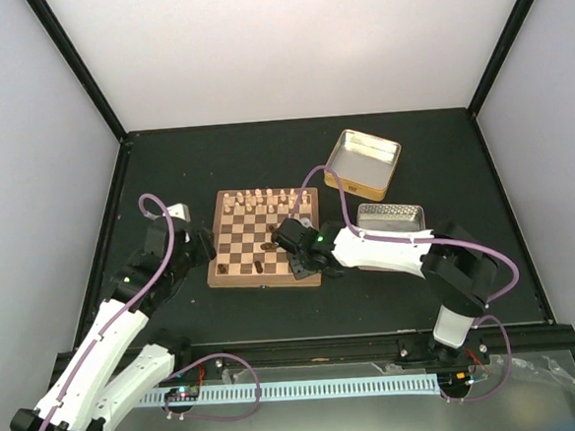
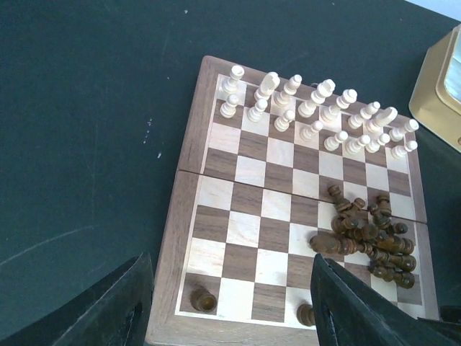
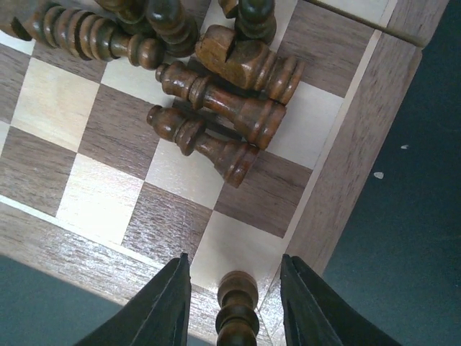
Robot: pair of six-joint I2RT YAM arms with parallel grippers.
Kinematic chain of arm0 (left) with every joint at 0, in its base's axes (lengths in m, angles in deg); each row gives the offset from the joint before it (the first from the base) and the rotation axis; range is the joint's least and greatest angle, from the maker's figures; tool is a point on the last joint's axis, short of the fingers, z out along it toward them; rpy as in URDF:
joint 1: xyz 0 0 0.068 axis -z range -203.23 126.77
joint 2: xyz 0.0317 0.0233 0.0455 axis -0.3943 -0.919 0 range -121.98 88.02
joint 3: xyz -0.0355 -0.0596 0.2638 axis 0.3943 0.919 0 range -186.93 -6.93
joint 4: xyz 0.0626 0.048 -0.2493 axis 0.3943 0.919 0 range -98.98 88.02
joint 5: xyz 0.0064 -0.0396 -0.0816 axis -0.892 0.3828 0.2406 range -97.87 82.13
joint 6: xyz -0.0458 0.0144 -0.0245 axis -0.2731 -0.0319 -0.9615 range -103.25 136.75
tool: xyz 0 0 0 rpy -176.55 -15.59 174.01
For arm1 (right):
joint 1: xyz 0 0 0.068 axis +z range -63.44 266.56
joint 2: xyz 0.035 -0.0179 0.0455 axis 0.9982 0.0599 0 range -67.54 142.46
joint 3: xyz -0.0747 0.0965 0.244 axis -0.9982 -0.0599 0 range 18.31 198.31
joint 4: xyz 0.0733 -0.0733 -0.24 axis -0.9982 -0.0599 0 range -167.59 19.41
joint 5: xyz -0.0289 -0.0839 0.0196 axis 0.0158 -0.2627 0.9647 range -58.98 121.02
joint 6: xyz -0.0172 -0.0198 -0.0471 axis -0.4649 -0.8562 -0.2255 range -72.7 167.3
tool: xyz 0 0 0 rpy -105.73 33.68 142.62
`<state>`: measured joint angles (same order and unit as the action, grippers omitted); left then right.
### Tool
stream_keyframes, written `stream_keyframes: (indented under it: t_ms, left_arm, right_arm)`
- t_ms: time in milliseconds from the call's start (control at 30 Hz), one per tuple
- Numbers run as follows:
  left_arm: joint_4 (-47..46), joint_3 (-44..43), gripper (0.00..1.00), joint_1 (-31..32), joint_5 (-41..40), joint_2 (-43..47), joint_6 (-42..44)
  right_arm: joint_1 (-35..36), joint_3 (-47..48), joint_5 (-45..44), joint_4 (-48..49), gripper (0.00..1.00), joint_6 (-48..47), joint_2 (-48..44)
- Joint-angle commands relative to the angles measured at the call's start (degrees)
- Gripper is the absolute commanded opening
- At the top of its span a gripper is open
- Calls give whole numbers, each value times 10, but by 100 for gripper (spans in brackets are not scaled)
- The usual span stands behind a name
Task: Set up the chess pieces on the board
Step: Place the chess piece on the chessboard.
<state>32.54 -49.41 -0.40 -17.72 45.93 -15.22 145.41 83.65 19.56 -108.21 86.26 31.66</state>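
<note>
Right hand [image 3: 234,268] is parted, its fingers flanking, not touching, one turned dark-brown wooden chessman [image 3: 238,311] standing on the checked wooden board [image 3: 94,189]. Fallen dark chessmen [image 3: 216,108] lie just beyond. Left hand [image 2: 230,261] gapes empty.

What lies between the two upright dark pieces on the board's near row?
Nothing: in the left wrist view, the squares between the corner piece and the other upright piece on the board are bare.

Overhead view high above — both wrist views nearer, sharing the board [image 1: 235,241].
</note>
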Motion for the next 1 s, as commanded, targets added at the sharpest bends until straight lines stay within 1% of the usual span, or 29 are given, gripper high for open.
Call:
stream_keyframes:
  t_ms: [0,167,367,500,600,800,967]
  left_arm:
    - [-7,-5,62,-4,12,-2,6]
    - [-8,-4,62,-4,15,-2,7]
    - [-9,-3,62,-4,21,-4,7]
    - [-8,-1,62,-4,22,-5,7]
    - [-9,-1,62,-4,22,-6,7]
    - [-8,-2,62,-4,23,-8,8]
    - [-8,-1,62,-4,22,-8,9]
  right_arm:
    - [4,4,0,-1,37,9,-34]
    - [4,-13,10,-11,39,23,-55]
    - [3,-21,19,-13,38,26,-46]
    - [4,-22,22,-13,32,24,-37]
    - [4,-22,21,-9,24,19,-32]
    - [3,-15,7,-4,12,17,-27]
    - [4,-12,-10,8,9,14,-26]
